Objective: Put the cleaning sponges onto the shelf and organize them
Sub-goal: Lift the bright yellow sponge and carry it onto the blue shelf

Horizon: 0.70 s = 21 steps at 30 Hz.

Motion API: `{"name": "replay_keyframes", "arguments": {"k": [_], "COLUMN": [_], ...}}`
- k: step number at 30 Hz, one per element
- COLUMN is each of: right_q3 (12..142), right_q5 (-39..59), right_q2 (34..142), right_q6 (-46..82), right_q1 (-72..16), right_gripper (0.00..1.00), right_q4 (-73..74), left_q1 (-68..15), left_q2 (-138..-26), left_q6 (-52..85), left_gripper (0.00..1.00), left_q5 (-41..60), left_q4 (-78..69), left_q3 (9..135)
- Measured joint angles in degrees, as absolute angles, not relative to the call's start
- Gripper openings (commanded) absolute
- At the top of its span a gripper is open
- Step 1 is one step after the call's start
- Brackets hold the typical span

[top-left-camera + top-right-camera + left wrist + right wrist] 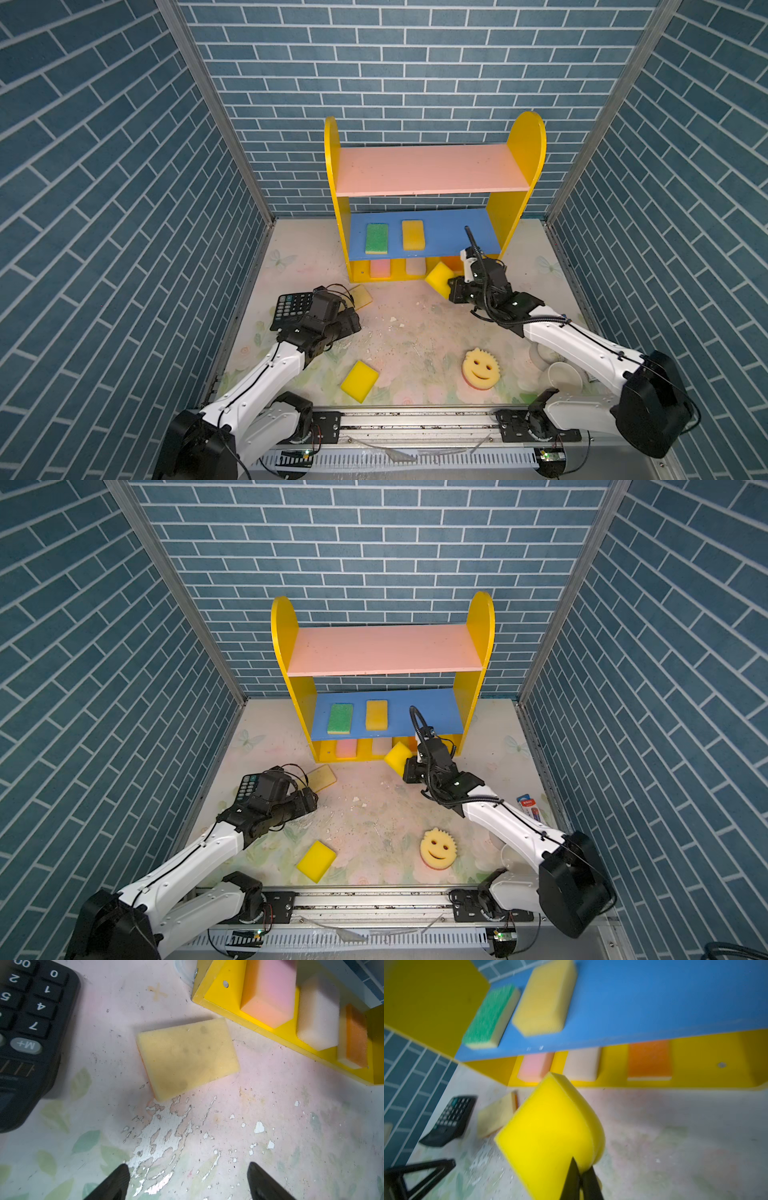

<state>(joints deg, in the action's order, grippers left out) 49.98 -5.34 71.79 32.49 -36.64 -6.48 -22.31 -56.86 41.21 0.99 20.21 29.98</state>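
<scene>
- In both top views, find the right gripper [451, 286] clamped shut on a corner of the bright yellow sponge [438, 276], at 1 o'clock from the middle of the table [415, 332], just in front of the base of the shelf [432, 170].
- Lift clear of the front edge of the blue board [453, 232], then lay flat at 3 o'clock of the dull yellow sponge [413, 235], squared to it and the green sponge [377, 238].
- Count nine sponges:
  - two on the blue board
  - three in the base: pink sponge [380, 268], whitish sponge [414, 266], orange sponge [450, 262]
  - one held
  - three on the table: tan sponge [362, 296] at 10 o'clock, loose yellow sponge [359, 381] at 7, smiley sponge [481, 368] at 5
- Count also one shelf and one calculator [291, 309].
- In the left wrist view, see the left gripper [187, 1180] spread wide on nothing, with the tan sponge ahead and apart.
- In the right wrist view, note the corner-only pinch and skewed foam. Probably prone to swing, so release low.
</scene>
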Motion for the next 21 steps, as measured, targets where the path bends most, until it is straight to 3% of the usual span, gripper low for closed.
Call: {"name": "replay_keyframes", "arguments": {"k": [8, 21], "right_q3": [59.57, 73.38], "right_q5": [-13.91, -15.55], "right_q2": [78.54, 96.92], "right_q6": [39.29, 50.94], "right_q1": [-29.80, -27.86], "right_gripper": [0.00, 0.00], "right_q4": [-5.78, -2.52], "left_q1": [-22.31, -22.24], "left_q2": [-53.23, -44.49], "left_q6": [41.78, 42.59], "left_gripper": [0.90, 0.92], "left_q5": [0.93, -1.67], "left_q4": [20.25, 25.67], "left_q3": [29.95, 28.36]}}
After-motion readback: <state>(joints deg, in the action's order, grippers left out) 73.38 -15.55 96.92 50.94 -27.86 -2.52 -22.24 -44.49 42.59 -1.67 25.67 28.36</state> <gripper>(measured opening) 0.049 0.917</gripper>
